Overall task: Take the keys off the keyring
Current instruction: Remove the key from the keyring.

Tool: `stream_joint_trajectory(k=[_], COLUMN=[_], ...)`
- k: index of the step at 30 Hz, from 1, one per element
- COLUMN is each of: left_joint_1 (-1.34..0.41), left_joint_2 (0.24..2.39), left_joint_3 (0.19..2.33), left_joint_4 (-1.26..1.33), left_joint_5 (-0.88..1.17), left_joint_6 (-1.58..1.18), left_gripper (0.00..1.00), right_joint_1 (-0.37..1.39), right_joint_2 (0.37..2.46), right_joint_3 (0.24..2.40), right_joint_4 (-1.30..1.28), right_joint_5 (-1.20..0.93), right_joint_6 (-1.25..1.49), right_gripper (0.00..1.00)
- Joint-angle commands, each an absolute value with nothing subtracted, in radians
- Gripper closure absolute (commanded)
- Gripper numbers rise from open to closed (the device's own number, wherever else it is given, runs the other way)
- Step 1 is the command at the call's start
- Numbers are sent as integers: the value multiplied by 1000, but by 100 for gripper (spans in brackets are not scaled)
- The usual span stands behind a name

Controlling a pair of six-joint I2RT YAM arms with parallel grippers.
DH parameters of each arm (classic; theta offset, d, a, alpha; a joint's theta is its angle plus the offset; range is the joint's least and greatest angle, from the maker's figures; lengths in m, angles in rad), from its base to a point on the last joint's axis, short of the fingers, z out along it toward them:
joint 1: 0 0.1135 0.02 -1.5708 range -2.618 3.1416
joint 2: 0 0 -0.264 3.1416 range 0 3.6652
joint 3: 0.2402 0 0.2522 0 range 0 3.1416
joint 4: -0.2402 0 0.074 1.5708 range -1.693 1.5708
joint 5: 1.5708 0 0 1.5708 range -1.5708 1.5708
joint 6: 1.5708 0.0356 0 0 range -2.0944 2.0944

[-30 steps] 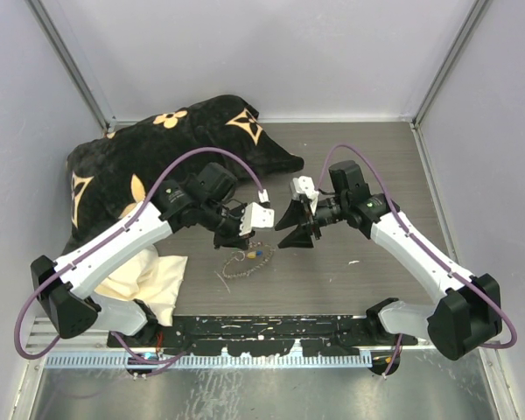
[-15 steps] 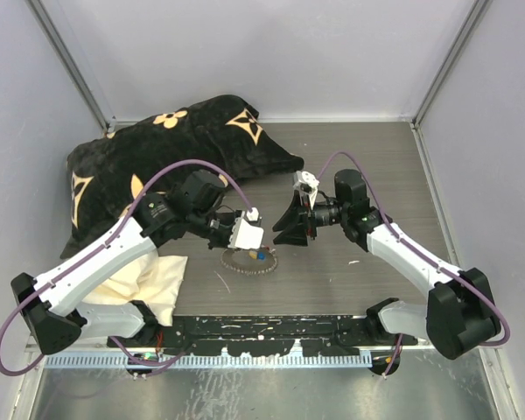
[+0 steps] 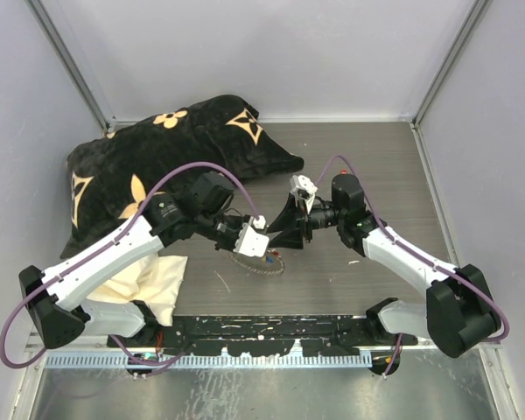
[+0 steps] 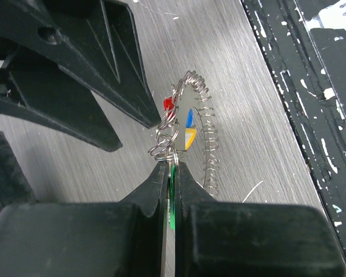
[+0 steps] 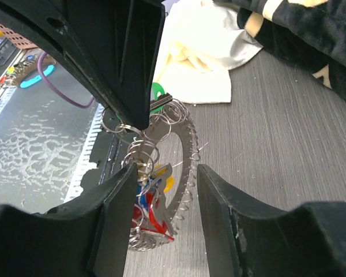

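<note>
The green key (image 4: 172,214) was clamped tight in the left gripper (image 4: 172,164). The keyring (image 4: 210,138) was propped on edge at the middle of the table (image 3: 359,289). The right gripper (image 5: 164,173) was held parted close to it, grasping nothing.

Left claw (image 4: 171,168) pinched shut, right claw (image 5: 164,172) seemingly half-parted, both angled inward with tips close together.

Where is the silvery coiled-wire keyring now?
In the top view the keyring is near the middle of the table, between the grippers: the shut left gripper pinches its green-headed key and the open right gripper points at it from close by.
</note>
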State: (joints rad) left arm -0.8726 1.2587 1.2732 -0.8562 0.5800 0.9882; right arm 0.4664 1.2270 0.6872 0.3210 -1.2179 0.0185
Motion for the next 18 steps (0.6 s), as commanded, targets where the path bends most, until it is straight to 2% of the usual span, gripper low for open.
stream_joint_trajectory(k=[1,9,18], left_joint_1=[-896,-917,-927], left_joint_2=[1258,1262,1302], left_joint_3=[1333,1355,1362], left_joint_4=[-785,-792,-806], left_joint_5=[627,636,650], left_joint_6=[1012,1020,1031], left_gripper=[100,100,100], right_joint_1=[477,494,525], right_joint_2=[1231,1228,1223], right_joint_3=[701,709,783], right_joint_4=[319,248,7], right_joint_5=[-1219,-1240,-1287], right_joint_6=[-95,-203,-444], right_gripper=[48,48,49])
